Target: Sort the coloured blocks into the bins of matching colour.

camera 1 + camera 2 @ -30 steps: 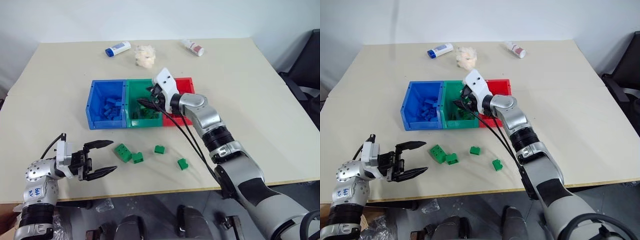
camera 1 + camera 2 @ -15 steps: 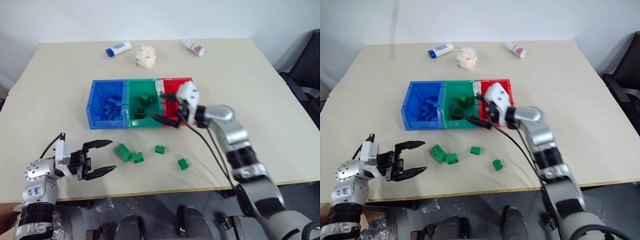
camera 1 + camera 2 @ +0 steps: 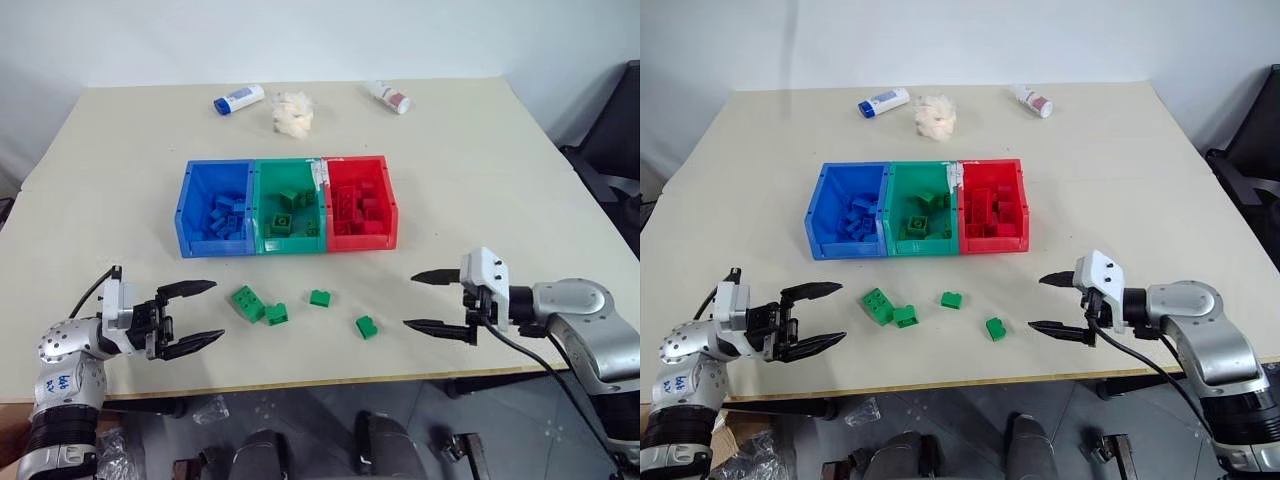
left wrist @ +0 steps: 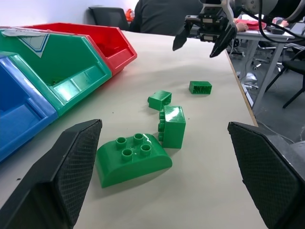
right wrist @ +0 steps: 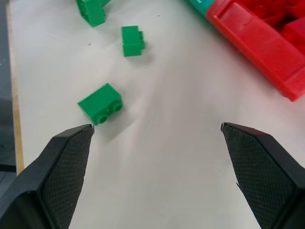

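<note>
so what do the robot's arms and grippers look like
Both arms are silver-grey metal with black joint sections. The left gripper and right gripper each have two tapered black fingers with cross-hatched pads on a white wrist block. Black cables loop along each arm, and the left forearm has a blue handwritten mark.

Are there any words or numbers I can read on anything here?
Left arm sticker: blue handwriting, too blurred to read.
Blue-capped tube: print too small to read.
Red-labelled bottle: print too small to read.
Green bin: a label, no readable text.
</note>
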You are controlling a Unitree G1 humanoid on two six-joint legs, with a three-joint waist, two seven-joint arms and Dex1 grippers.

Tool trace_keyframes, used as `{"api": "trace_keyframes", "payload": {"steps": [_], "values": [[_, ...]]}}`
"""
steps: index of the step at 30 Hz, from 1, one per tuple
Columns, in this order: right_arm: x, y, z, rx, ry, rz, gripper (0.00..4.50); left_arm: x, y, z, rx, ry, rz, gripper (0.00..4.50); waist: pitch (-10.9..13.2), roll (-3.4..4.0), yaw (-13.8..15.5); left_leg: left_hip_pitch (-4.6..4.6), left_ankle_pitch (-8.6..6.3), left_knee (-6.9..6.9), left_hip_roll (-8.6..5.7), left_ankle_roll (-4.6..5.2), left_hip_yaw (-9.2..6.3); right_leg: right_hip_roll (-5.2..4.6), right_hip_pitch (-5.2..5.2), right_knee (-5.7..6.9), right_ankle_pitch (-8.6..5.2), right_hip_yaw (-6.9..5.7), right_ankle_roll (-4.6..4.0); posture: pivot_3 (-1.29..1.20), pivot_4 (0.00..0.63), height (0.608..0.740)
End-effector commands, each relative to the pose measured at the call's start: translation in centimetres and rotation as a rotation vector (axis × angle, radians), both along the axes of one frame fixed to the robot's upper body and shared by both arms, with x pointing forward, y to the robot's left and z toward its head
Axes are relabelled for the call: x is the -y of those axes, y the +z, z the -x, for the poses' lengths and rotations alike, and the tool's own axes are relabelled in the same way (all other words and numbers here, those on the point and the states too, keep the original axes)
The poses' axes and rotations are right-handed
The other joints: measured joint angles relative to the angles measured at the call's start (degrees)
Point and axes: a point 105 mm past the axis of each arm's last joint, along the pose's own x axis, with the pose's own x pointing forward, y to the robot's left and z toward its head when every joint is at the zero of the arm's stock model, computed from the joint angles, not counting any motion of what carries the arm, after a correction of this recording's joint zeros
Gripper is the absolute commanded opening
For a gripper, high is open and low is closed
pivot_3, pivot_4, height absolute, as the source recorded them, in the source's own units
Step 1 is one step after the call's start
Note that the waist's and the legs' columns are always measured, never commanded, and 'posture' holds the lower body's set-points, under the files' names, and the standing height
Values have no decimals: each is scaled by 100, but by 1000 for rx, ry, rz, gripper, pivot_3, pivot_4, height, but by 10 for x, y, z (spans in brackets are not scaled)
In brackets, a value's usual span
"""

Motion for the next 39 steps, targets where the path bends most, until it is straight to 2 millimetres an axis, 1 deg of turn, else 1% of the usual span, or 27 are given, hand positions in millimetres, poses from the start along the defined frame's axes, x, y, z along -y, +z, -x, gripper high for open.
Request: {"api": "trace_keyframes", "payload": {"steps": [1,6,9,13,16,21,22,24,28,31,33,35,39], "values": [[-13,12,-1,55,37,-14,4465,-2,5,6,21,-55,-12,4500,0,0,13,0,0,0,0,0,0,0,0,-1,0,0,0,0,150,740],[-40,4,-13,48,78,-26,4465,1,6,4,27,-55,-10,4500,0,0,44,-2,0,0,0,1,0,0,0,-2,0,-2,0,0,150,740],[-68,-6,-25,52,105,-10,4465,5,6,3,32,-61,-6,4500,0,0,37,-3,0,4,0,1,1,0,0,-1,0,-2,0,0,150,740],[-96,-17,-35,59,135,8,4465,11,5,4,34,-76,2,4500,0,0,35,-6,0,4,0,0,1,0,-4,3,0,-3,-1,0,150,740],[-106,-25,-38,54,141,23,4465,13,4,6,34,-84,6,4500,0,0,48,-8,-1,4,-2,2,2,0,-2,1,0,-3,0,0,150,740],[-113,-34,-38,36,144,36,4465,13,-2,12,20,-91,-3,4500,-1,0,38,-8,-1,4,-2,1,1,0,-2,1,0,-4,0,0,150,740],[-114,-36,-39,33,141,35,4187,13,-2,13,19,-91,-3,4500,-1,0,36,-7,0,4,-1,1,0,0,-2,4,0,-4,0,0,150,740],[-115,-38,-43,33,116,38,3881,13,-3,13,18,-89,-2,4500,-1,0,23,-4,0,4,-1,0,1,0,-2,6,0,-3,0,0,150,740],[-123,-35,-45,60,117,21,2568,15,-4,15,15,-90,5,4500,-1,0,-5,-2,0,4,0,-1,1,1,-2,8,0,-3,-1,0,150,740],[-124,-31,-45,75,116,13,1518,15,-5,14,13,-89,4,4500,-1,0,0,-4,0,4,0,0,1,1,-1,7,0,-3,-1,0,150,740],[-124,-28,-44,85,118,7,906,15,-6,14,12,-87,4,4500,-1,0,2,-4,0,4,0,0,1,1,-1,7,0,-2,-1,0,150,740],[-125,-21,-42,97,126,-12,899,15,-8,13,11,-84,5,4500,-1,0,3,-4,0,4,0,0,1,1,-2,8,0,-3,-1,0,150,740],[-135,14,-45,145,137,-119,899,18,-12,12,9,-70,17,4500,-1,0,6,-5,0,4,0,0,0,1,-2,7,0,-3,-1,0,150,740]]}}
